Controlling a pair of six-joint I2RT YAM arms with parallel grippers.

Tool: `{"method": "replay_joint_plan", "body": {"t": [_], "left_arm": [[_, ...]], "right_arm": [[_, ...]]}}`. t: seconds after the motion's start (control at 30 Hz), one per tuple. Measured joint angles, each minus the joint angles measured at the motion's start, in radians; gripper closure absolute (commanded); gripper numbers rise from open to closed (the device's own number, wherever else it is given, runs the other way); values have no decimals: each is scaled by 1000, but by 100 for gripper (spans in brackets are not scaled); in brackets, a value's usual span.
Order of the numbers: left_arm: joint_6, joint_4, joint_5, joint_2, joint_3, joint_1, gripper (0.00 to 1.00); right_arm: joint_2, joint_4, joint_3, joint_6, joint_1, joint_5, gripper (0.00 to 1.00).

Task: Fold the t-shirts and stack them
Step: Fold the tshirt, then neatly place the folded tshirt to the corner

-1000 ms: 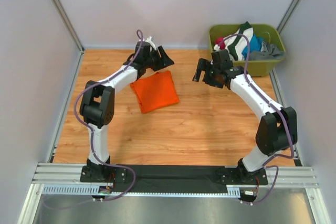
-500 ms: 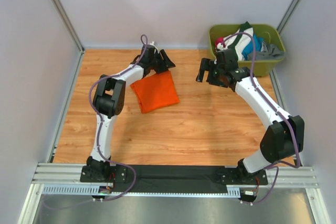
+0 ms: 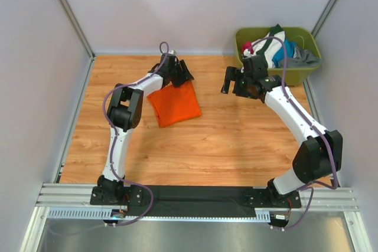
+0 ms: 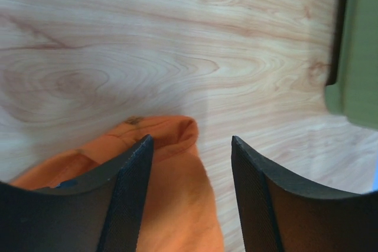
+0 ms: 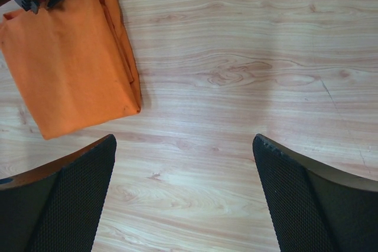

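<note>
A folded bright orange t-shirt (image 3: 174, 103) lies on the wooden table left of centre. My left gripper (image 3: 184, 74) hovers open over the shirt's far right corner; in the left wrist view that corner (image 4: 177, 163) lies between the spread fingers (image 4: 127, 199), apart from the pads. My right gripper (image 3: 227, 81) is open and empty above bare wood to the right of the shirt. The right wrist view shows the shirt (image 5: 71, 69) at upper left, with the left gripper's tip over its top edge. More t-shirts (image 3: 274, 51) are heaped in the tub.
The olive-green plastic tub (image 3: 307, 74) stands at the back right corner; its rim shows in the left wrist view (image 4: 357, 45). Grey walls enclose the table on three sides. A metal rail runs along the near edge.
The left gripper has come down over the shirt's far corner. The right gripper has barely moved. The shirt has not moved.
</note>
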Motion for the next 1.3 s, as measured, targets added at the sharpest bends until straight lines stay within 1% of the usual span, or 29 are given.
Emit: {"method": "replay_joint_plan", "body": {"t": [0.13, 0.17, 0.23, 0.3, 0.33, 0.37, 0.4, 0.43, 0.6, 0.67, 0.77, 0.87, 1.0, 1.1, 1.13, 1.2, 1.23, 1.3], "left_arm": [[88, -51, -43, -1, 48, 0, 32], [110, -60, -53, -4, 62, 0, 28], [166, -87, -84, -28, 81, 1, 23], [218, -134, -124, -85, 79, 1, 12], [234, -156, -137, -116, 75, 1, 11], [254, -178, -153, -176, 56, 1, 8], [269, -203, -163, -239, 33, 2, 1], [279, -224, -172, -297, 8, 2, 0], [295, -318, -211, -718, -183, 6, 1], [293, -365, -215, -849, -239, 6, 1], [286, -425, -206, -983, -334, 6, 1], [261, -475, -194, -1099, -510, 6, 0], [204, -520, -168, -1197, -732, 6, 2], [141, -517, -159, -1246, -867, 6, 12], [120, -504, -159, -1254, -904, 6, 19], [78, -468, -169, -1253, -965, 6, 24], [64, -451, -174, -1244, -986, 6, 29], [38, -422, -185, -1207, -1008, 10, 31]], "right_arm": [[-14, -8, 2, -2, 0, 0, 0], [-24, -11, 2, -3, 0, 2, 0], [-51, -19, 2, -3, 0, 8, 0], [-98, -23, 2, -3, 0, 22, 0], [-107, -24, 2, -3, 0, 24, 0], [-129, -24, 2, -2, 0, 30, 0], [-150, -24, 2, -1, 0, 35, 0], [-166, -24, 2, 1, 0, 37, 0], [-242, -20, -1, 17, 0, 34, 0], [-267, -8, -16, 21, 0, 28, 0], [-319, 18, -75, 20, 0, 19, 0], [-389, 26, -158, 16, 0, 2, 0], [-520, 46, -296, 13, 0, -17, 0], [-611, 81, -395, 21, 0, -32, 0], [-639, 93, -431, 29, 0, -37, 0], [-661, 98, -473, 42, 0, -46, 0], [-661, 98, -486, 49, 0, -51, 0], [-652, 98, -497, 61, 0, -60, 0]]}}
